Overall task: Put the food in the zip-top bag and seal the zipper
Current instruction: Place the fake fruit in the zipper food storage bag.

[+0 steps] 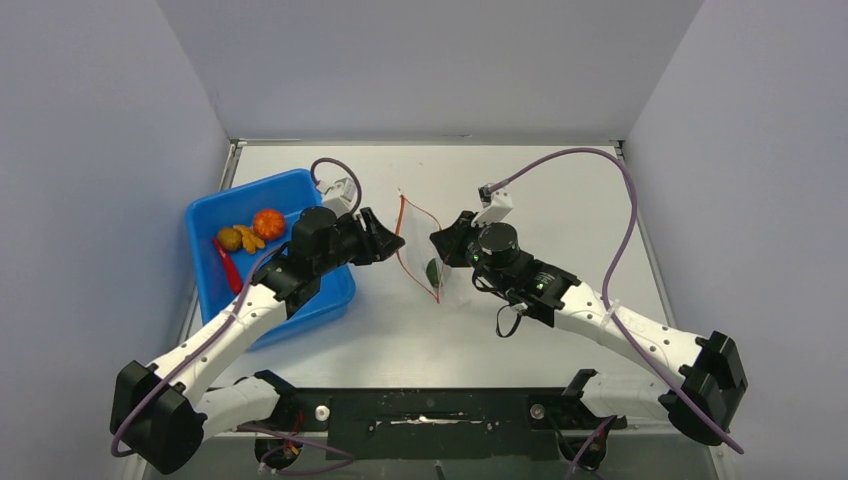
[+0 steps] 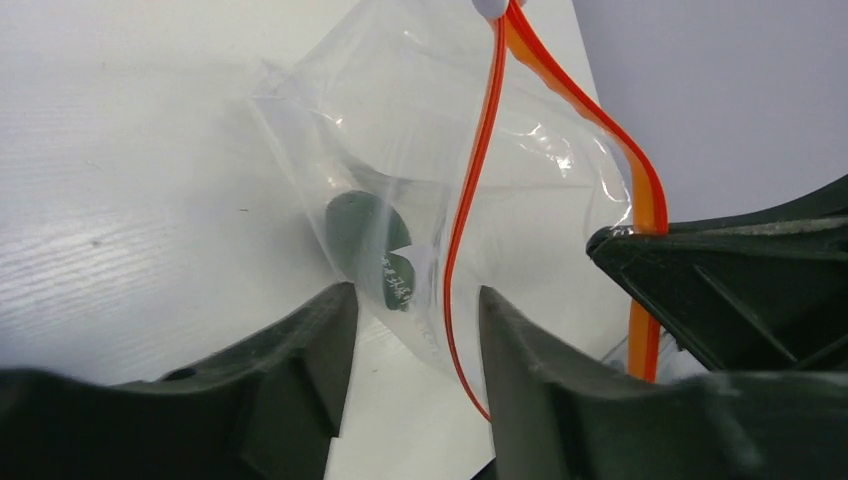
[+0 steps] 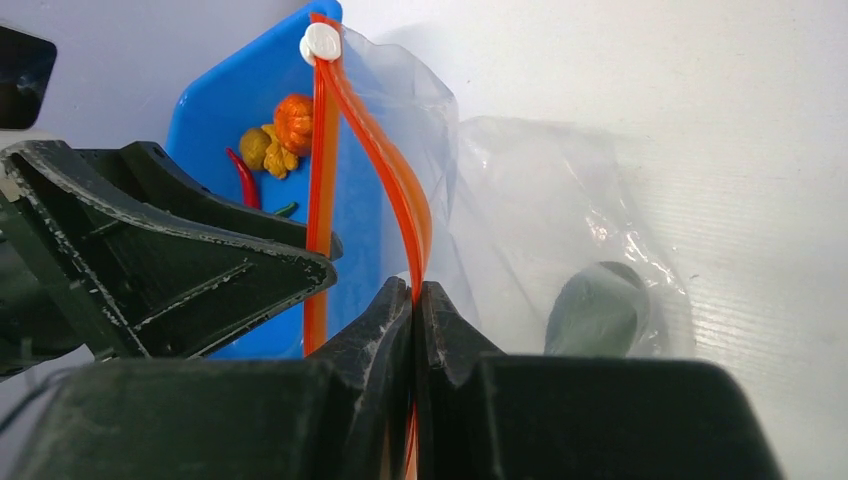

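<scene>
Zip-top bag (image 3: 540, 205): green piece (image 3: 595, 312) inside, part hid by R gripper (image 3: 415, 292)

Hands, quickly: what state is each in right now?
Left hand: open, jaws apart at the zip-top bag, gripping nothing.
Right hand: closed on the zipper.

Top view: taken from above and behind the bases, whole white table (image 1: 400, 340) covered. Left wrist view: set close behind the left gripper (image 2: 415, 300), aimed rightward. Right wrist view: set close behind the right gripper (image 3: 413, 290), aimed leftward at the blue plastic tray (image 3: 215, 110). Clear plastic zip-top bag (image 2: 400, 130) with red-orange strip (image 2: 480, 150) is shared by all three.
</scene>
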